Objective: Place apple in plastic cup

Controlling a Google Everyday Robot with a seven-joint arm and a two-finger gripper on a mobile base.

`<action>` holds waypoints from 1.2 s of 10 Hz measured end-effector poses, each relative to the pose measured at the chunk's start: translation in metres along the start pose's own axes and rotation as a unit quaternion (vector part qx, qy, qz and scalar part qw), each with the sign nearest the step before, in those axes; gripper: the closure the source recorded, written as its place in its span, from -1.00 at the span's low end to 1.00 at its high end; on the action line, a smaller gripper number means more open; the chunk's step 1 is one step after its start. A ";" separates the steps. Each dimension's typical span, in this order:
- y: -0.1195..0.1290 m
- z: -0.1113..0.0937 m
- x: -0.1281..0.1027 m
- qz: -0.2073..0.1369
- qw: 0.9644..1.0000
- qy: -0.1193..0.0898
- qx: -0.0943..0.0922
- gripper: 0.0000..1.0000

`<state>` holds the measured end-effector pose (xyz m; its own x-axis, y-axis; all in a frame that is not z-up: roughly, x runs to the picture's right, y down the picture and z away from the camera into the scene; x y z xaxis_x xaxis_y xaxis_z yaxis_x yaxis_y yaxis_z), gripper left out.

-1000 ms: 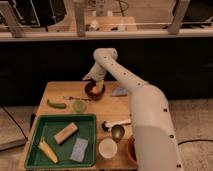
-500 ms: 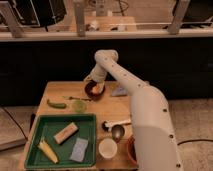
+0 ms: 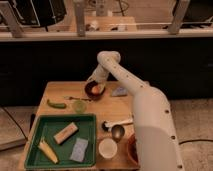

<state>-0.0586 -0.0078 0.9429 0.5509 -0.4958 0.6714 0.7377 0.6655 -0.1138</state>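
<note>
Orange-red round apple (image 3: pixel 99 89) in dark brown bowl (image 3: pixel 89 93) on wooden surface (image 3: pixel 56 92); end effector (image 3: pixel 95 82) just above bowl, grip state can't tell.

My pale gripper (image 3: pixel 94 81) hangs over the dark brown bowl (image 3: pixel 88 92), where the apple (image 3: pixel 99 89) shows orange-red with a yellow side. The pepper (image 3: pixel 56 104) is green, the tray (image 3: pixel 34 131) deeper green, the cup (image 3: pixel 107 148) white, the table (image 3: pixel 125 106) tan wood.

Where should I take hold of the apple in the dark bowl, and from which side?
Across the round middle of the apple, from straight above: the dark bowl walls in its sides, leaving only the top open. The gripper hangs over the bowl's far rim, close to it.
</note>
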 end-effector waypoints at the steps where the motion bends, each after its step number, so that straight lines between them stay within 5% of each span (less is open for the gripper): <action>1: 0.001 0.001 0.001 0.003 1.000 -0.001 0.001 -0.20; 4: 0.005 0.004 0.005 0.011 1.000 -0.008 0.001 -0.57; 8: 0.007 0.015 0.006 0.013 1.000 -0.020 -0.012 -0.54; 10: 0.007 0.016 0.006 0.014 1.000 -0.021 -0.013 -0.36; 12: 0.008 0.014 0.006 0.015 1.000 -0.018 -0.010 -0.48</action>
<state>-0.0549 0.0018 0.9564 0.5592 -0.4553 0.6928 0.7283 0.6690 -0.1483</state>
